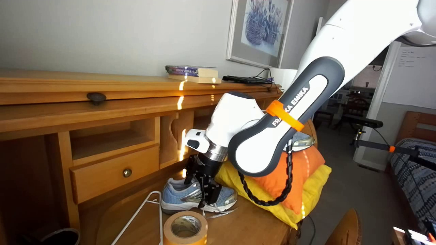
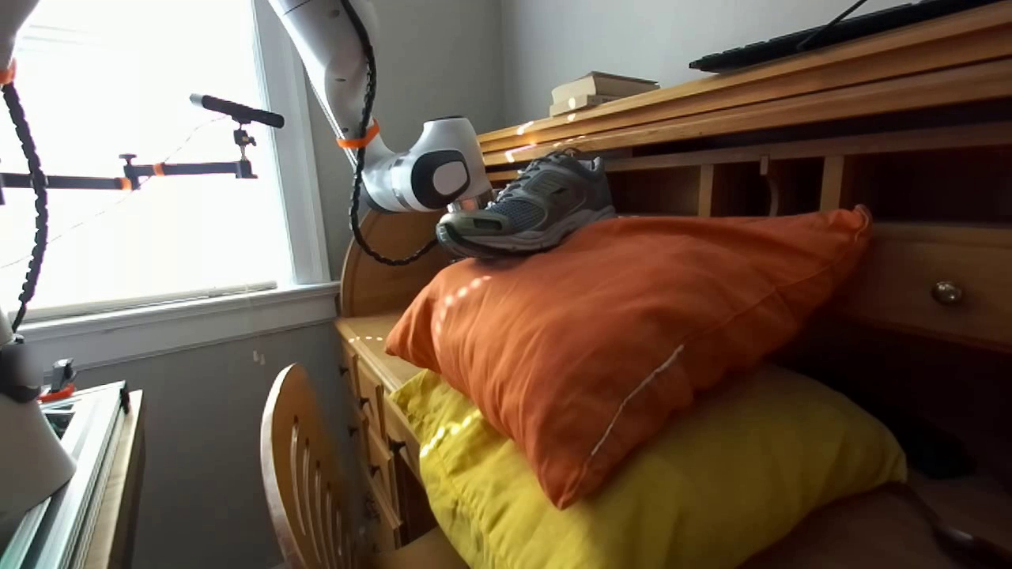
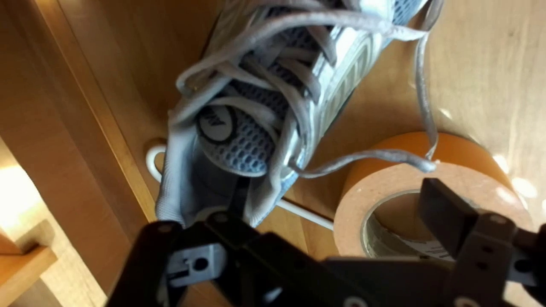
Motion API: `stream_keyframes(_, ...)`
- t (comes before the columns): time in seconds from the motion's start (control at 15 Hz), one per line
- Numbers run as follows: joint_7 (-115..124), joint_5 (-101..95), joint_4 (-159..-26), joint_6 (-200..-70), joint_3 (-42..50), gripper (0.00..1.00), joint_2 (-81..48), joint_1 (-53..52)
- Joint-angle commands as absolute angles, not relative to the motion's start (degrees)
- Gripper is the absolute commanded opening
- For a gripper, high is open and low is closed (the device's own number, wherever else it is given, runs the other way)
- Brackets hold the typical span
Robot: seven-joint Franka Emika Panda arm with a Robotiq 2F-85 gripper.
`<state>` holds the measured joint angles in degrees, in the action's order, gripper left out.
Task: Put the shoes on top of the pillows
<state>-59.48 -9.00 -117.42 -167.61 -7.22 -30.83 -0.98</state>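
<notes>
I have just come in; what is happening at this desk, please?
A white robot arm has its open black pincer at a blue mesh running shoe on the wooden desk; one finger seems inside the shoe's opening, nothing gripped. A grey running shoe rests on the square orange cloth pillow, which lies on a yellow cloth pillow.

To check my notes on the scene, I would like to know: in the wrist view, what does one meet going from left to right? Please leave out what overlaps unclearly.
A sunlit patch of wood → a narrow wooden strip → a blue-and-silver running shoe → an orange roll of tape.
</notes>
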Motion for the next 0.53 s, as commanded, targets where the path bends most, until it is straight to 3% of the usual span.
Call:
stream_keyframes(0.0, -56.9, -12.3, -114.9, -168.7, -5.8, 1.00, -33.8, -1.0)
stream_keyframes(0.13, -55.2, -12.5, -114.1, -167.4, -5.1, 0.74, -34.2, -1.3)
stream_keyframes(0.47, -50.4, -12.3, -113.8, -165.7, -4.7, 0.35, -33.8, -1.6)
